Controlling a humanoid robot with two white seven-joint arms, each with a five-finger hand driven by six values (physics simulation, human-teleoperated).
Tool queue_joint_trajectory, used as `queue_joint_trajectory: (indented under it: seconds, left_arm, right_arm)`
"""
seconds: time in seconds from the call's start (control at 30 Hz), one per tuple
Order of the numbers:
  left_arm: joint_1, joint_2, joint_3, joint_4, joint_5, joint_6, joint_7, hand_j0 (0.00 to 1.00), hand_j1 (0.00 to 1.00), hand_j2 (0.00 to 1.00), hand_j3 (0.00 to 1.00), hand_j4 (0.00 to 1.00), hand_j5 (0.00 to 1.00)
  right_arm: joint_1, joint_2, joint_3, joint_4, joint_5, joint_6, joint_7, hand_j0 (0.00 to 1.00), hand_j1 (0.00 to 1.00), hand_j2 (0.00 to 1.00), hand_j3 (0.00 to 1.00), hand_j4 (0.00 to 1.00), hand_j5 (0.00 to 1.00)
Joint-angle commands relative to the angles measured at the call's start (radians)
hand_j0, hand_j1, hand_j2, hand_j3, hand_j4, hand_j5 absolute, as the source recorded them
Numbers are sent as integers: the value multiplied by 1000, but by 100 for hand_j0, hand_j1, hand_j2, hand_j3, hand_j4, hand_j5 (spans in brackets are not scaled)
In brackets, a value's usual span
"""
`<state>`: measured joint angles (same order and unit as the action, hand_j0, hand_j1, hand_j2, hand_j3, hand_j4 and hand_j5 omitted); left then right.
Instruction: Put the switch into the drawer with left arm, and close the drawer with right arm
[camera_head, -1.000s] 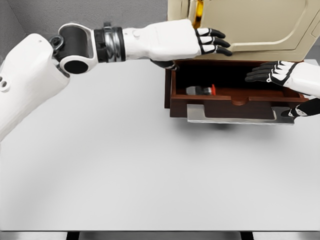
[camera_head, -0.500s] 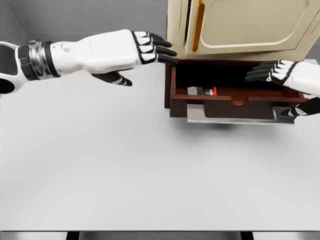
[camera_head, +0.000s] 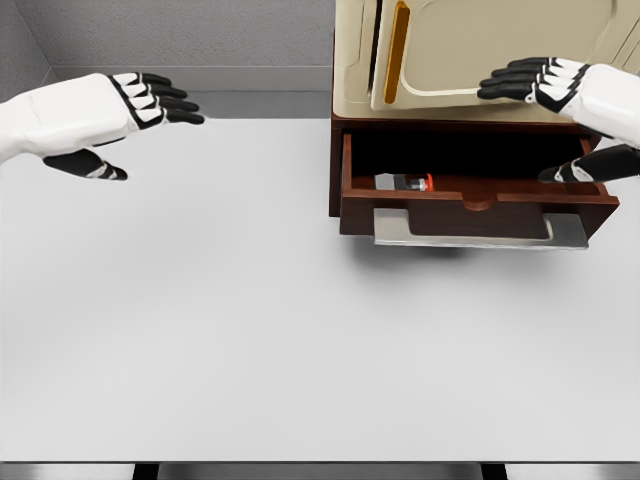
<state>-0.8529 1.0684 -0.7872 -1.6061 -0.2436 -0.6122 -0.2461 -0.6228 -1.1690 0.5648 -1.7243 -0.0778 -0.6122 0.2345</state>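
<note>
Head view: switch in drawer, close step pending

Switch (camera_head: 403, 182) lies inside the open drawer (camera_head: 470, 212), at its left front, so the placing half looks done. Left hand (camera_head: 105, 112) hangs well apart over the table (camera_head: 250, 330) at far left, fingers extended, holding nothing. Right hand (camera_head: 560, 95) sits above the drawer's right end, fingers straight, thumb low, empty. Next, I reckon: right palm to the metal handle (camera_head: 478, 232) and push straight in under the cabinet (camera_head: 480, 55)

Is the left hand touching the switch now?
Apart. The head view shows the left hand open, far over at the picture's left, while the switch lies inside the open drawer, with bare table between them.
</note>
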Motion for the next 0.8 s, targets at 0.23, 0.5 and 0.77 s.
queue_joint_trajectory:
  seconds: [0.23, 0.5, 0.77]
  left_arm:
    - [0, 18, 3, 8, 7, 1, -1, 100, 100, 100, 100, 100, 100]
    - [37, 16, 2, 5, -2, 1, -2, 100, 100, 100, 100, 100, 100]
    - [37, 16, 3, 8, 4, 1, -2, 100, 100, 100, 100, 100, 100]
  right_arm:
    - [-44, 141, -8, 101, 69, 1, 0, 100, 100, 100, 100, 100, 100]
    - [-52, 227, -8, 155, 135, 1, 2, 100, 100, 100, 100, 100, 100]
    - [-72, 238, -6, 183, 138, 1, 2, 100, 100, 100, 100, 100, 100]
